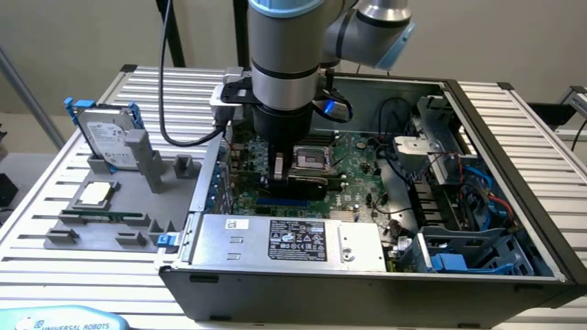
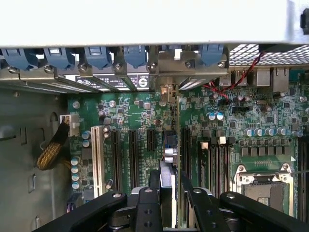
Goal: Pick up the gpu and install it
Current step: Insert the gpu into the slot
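**Card held edge-on over the slots**

I have the gripper (image 2: 166,205) clamped on the gpu (image 2: 169,164), pinching its upper edge, the card standing on edge inside the case (image 1: 513,137), just over the motherboard (image 2: 140,116) among the expansion slots (image 2: 132,150). I judge it light and stiff but fragile: a thin board that won't forgive twisting. Gripping the bare top edge near the middle looks right, keeping clear of components and the bracket end.

Even, soft room light in the exterior view; the computer case (image 1: 513,275) interior lies in shadow. In the wrist view its wall (image 2: 145,21) is overexposed (plain white), the fingers (image 2: 207,212) slightly soft.
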